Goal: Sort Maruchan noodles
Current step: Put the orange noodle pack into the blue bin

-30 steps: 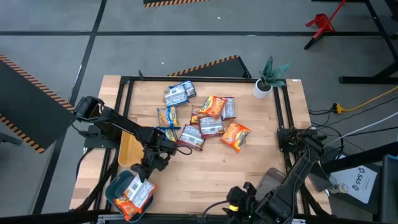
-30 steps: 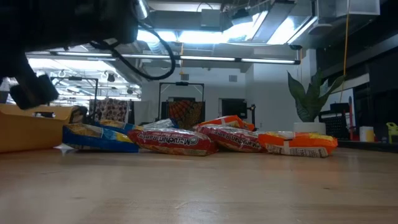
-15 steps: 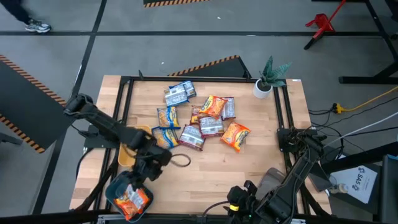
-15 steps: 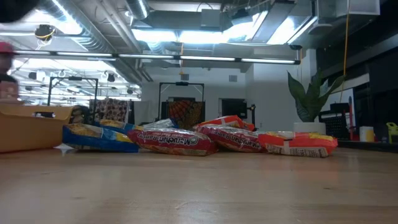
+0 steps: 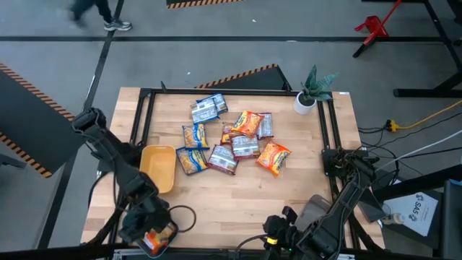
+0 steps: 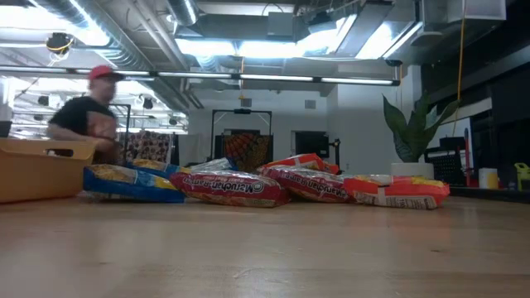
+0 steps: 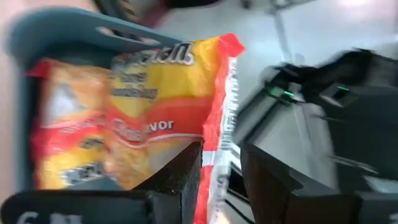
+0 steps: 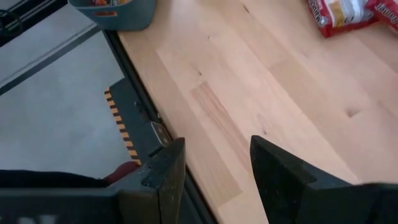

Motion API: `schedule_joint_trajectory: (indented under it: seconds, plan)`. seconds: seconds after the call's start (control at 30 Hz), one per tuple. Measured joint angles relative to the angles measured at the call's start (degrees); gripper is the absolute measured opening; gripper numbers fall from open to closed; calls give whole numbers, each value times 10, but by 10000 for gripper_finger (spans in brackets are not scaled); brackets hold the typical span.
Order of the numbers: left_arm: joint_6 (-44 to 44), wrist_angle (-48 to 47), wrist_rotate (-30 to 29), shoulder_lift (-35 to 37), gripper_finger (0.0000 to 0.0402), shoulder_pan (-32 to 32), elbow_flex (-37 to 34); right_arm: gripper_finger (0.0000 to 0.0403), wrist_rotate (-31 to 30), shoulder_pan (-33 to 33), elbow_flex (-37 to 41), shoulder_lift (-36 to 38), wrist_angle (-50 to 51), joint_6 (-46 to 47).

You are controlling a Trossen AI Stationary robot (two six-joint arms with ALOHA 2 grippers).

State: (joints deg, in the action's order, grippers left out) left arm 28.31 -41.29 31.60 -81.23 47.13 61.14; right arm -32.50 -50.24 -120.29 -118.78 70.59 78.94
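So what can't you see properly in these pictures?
- Teal tray: in the high view the left arm covers most of it.
- Orange packets: the left wrist view is blurred, so their print is hard to read.
- Right tool: the high view does not show it clearly among the dark arm parts.
- Person: the low view is motion-blurred.

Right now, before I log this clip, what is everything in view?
noodle packets: about ten; orange, blue-and-silver, red-brown; piled mid-table
orange packets: two; in the teal tray
teal tray: one; near-left table corner
yellow tray: one; left of the pile
potted plant: one; green, white pot; far-right corner
person: one; red cap, dark top; beyond the table
left gripper: over the teal tray, at one orange packet's edge
right gripper: at the near table edge, fingers open, empty
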Motion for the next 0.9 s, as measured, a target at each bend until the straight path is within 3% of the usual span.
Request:
schedule_joint_trajectory:
  seconds: [0.1,0.2,0.63,0.9]
  plan:
    - [7,0,-67,-1,110,24,0,166,-4,0,0,0,0,0]
    - [32,0,-94,-1,110,38,0,166,-3,0,0,0,0,0]
    - [151,-11,-115,-2,110,81,22,166,0,0,0,0,-1,-12]
    - [187,-35,-231,-1,110,105,81,166,-14,0,0,0,-2,-22]
